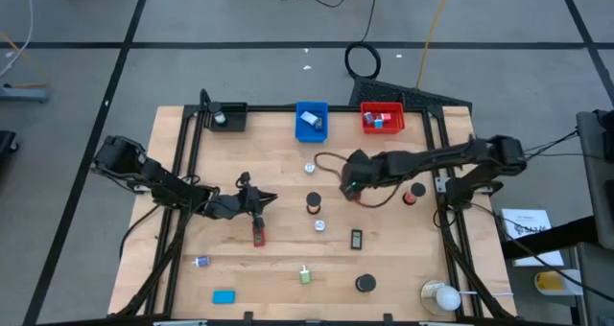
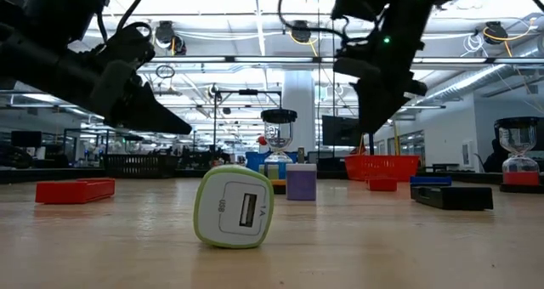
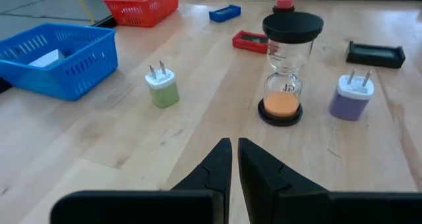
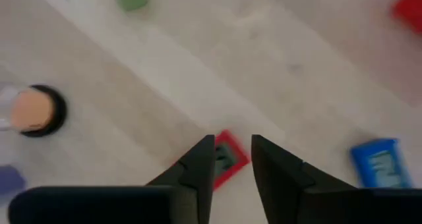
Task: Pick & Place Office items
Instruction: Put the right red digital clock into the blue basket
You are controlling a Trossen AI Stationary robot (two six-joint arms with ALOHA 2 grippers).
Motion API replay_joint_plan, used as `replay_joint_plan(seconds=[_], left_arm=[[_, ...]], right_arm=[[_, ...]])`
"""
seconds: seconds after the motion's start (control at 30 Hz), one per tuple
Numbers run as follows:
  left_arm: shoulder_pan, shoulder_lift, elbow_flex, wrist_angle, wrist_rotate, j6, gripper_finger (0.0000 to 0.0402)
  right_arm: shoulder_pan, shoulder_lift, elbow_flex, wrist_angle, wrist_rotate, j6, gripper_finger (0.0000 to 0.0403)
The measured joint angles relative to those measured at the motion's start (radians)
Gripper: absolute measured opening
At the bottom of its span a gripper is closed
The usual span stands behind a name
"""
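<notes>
The office items lie scattered on the wooden table (image 1: pixel 192 153): an orange-sand hourglass (image 3: pixel 283 66), a green charger (image 3: pixel 161 87), a purple charger (image 3: pixel 351 95), a flat red piece (image 1: pixel 259 235) and a blue piece (image 1: pixel 224 296). My left gripper (image 3: pixel 234 159) is shut and empty. It hovers left of the table's middle (image 1: pixel 261 199), pointing at the hourglass (image 1: pixel 314 203). My right gripper (image 4: pixel 232 159) hangs above the table's middle (image 1: pixel 350 184), slanting down. A narrow gap shows between its fingers, with nothing in it. The flat red piece (image 4: pixel 227 155) lies on the table beyond them.
A black bin (image 1: pixel 227 117), a blue bin (image 1: pixel 312 121) and a red bin (image 1: pixel 382 117) stand along the far edge. A second hourglass (image 1: pixel 413 194) stands right of my right gripper. A white round object in a clear holder (image 1: pixel 439 295) sits at the near right corner.
</notes>
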Motion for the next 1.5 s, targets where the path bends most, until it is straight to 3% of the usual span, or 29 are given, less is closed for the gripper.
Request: replay_joint_plan(seconds=[0.17, 0.3, 0.53, 0.7, 0.87, 1.17, 1.5], left_arm=[[0.0, 0.0, 0.0, -0.007, 0.014, -0.012, 0.0035], [0.0, 0.0, 0.0, -0.007, 0.016, -0.011, 0.0035], [0.0, 0.0, 0.0, -0.007, 0.016, 0.007, 0.0035], [0.0, 0.0, 0.0, -0.006, 0.017, 0.007, 0.0035], [0.0, 0.0, 0.0, -0.006, 0.017, 0.007, 0.0035], [0.0, 0.0, 0.0, -0.006, 0.017, 0.007, 0.0035], [0.0, 0.0, 0.0, -0.006, 0.017, 0.007, 0.0035]], right_arm=[[0.059, 0.089, 0.07, -0.034, -0.008, 0.051, 0.0119], [0.099, 0.103, 0.072, -0.047, -0.033, 0.135, 0.0162], [0.15, 0.103, 0.034, -0.029, 0.084, 0.328, 0.0247], [0.153, 0.103, -0.069, 0.079, 0.132, 0.409, 0.0275], [0.141, 0.103, -0.177, 0.253, 0.132, 0.409, 0.0275], [0.108, 0.118, -0.237, 0.279, 0.133, 0.391, 0.0263], [0.068, 0.134, -0.237, 0.334, 0.132, 0.217, 0.0183]])
